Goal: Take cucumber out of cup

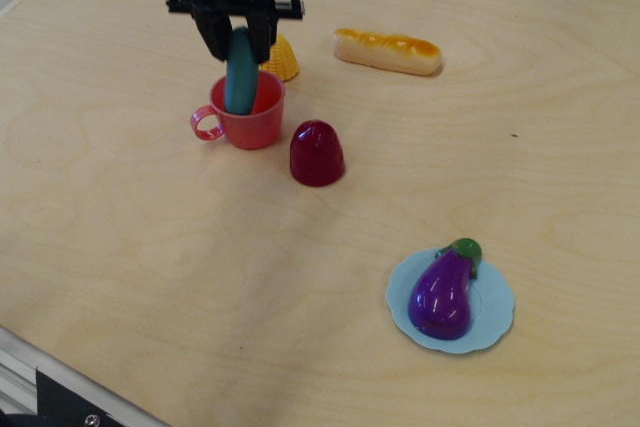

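Note:
The coral-red cup (248,119) with a pinkish loop handle stands upright on the wooden table at the upper left. The teal-green cucumber (239,79) stands upright with its lower end still inside the cup's mouth. My black gripper (237,42) is directly above the cup, its two fingers shut on the cucumber's upper part.
A yellow corn piece (281,59) lies just behind the cup. A bread roll (387,51) lies to the right of it. A dark red dome (316,153) stands right of the cup. A purple eggplant (442,292) lies on a light blue plate (497,319) at the lower right.

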